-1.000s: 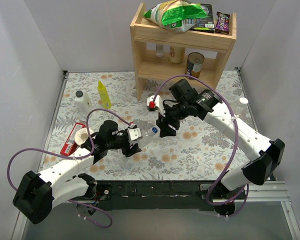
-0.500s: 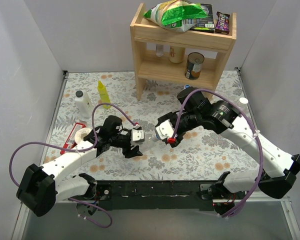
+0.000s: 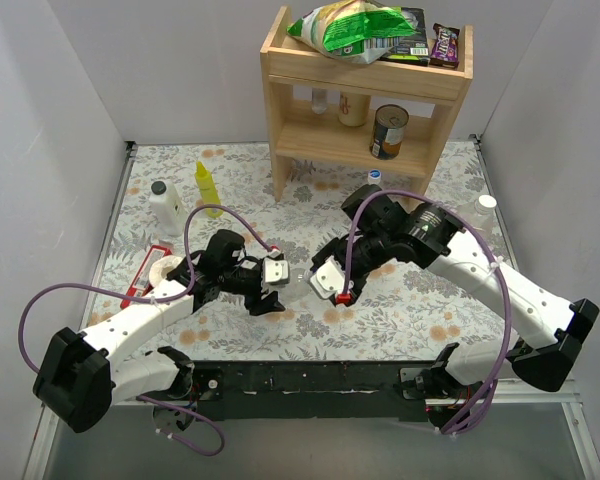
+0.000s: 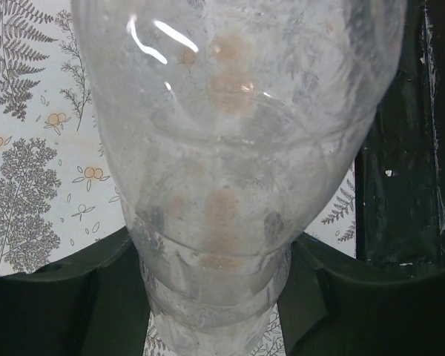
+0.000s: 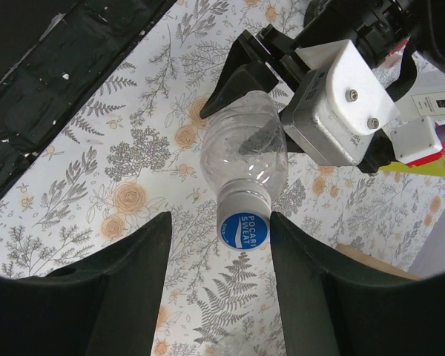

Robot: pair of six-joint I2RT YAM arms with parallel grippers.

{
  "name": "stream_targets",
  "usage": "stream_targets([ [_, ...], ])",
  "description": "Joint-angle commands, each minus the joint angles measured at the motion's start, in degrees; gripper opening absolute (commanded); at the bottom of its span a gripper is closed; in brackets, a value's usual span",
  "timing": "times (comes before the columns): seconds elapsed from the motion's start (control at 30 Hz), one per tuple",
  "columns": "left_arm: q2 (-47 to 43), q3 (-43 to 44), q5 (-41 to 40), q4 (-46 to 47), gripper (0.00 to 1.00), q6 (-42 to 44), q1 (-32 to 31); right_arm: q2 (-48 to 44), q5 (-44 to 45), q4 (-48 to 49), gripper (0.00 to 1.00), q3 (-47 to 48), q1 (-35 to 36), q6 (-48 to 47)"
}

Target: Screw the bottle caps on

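Mid-table, over the floral mat: clear bottle held tilted, the left gripper clamped on its body. Blue cap sits on the neck. Right gripper straddles the cap, jaws apart. Tightness unconfirmed; likely more turning needed.

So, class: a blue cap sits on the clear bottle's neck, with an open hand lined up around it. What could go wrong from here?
1. The blue round plastic cap lies nearer one finger of the open right hand, so closing may shove the neck sideways.
2. The left hand clamps only the body of the clear plastic bottle, held sideways; twisting the cap might spin or crumple it.
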Motion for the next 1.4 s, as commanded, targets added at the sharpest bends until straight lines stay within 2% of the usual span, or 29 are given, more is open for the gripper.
stream_targets([
  [0.0, -0.2, 2.6, 1.8, 0.3, 0.0, 0.9, -0.1, 0.4, 0.3, 1.4, 0.61, -0.4, 0.5, -0.6],
  [0.23, -0.1, 2.8, 2.0, 0.5, 0.0, 0.9, -0.1, 1.5, 1.1, 1.8, 0.52, -0.1, 0.5, -0.7],
  [0.47, -0.2, 3.0, 1.9, 0.7, 0.0, 2.5, -0.1, 1.1, 2.5, 4.4, 0.47, -1.7, 0.5, -1.3],
  [0.6, -0.4, 2.9, 1.7, 0.8, 0.0, 2.4, -0.1, 1.6, 2.9, 4.6, 0.34, -1.4, 0.5, -1.0],
  [0.67, -1.3, 2.5, 0.2, 2.6, 0.0, -0.2, -0.1, 2.4, 3.2, 5.7, 0.29, -1.0, 0.5, 2.5],
  [0.77, -4.9, -0.6, -3.1, 11.4, 0.0, -4.5, -0.1, 4.4, 3.4, 7.6, 0.22, 0.0, 0.1, 13.3],
  [0.83, -6.8, -3.4, -8.4, 19.3, 0.0, -10.6, -0.1, 5.9, 2.1, 8.6, 0.19, 1.1, -1.5, 19.1],
  [0.87, -7.5, -4.2, -11.1, 23.6, 0.0, -12.9, -0.2, 7.7, 1.0, 9.2, 0.18, 2.8, -2.2, 27.0],
  [0.93, -9.1, -5.2, -17.0, 30.8, 0.0, -18.3, -0.2, 10.8, -1.4, 11.1, 0.15, 4.8, -5.6, 35.6],
  [0.97, -9.4, -6.2, -19.1, 32.7, 0.0, -20.0, -0.2, 11.8, -3.7, 12.2, 0.14, 5.6, -6.9, 44.6],
  [1.03, -9.1, -6.2, -24.1, 36.3, 0.0, -23.4, -0.4, 15.0, -6.1, 14.0, 0.1, 6.8, -10.8, 53.6],
  [1.1, -8.1, -5.1, -26.0, 36.6, 0.0, -23.7, -0.6, 17.0, -9.8, 14.0, 0.09, 7.6, -12.3, 61.6],
  [1.2, -5.2, -3.0, -28.9, 35.7, 0.0, -23.8, -0.7, 20.3, -10.1, 12.9, 0.08, 8.3, -12.5, 67.1],
  [1.37, -2.7, -2.2, -30.9, 34.2, 0.0, -22.6, -0.7, 21.9, -9.7, 14.1, 0.08, 10.1, -12.6, 72.0],
])
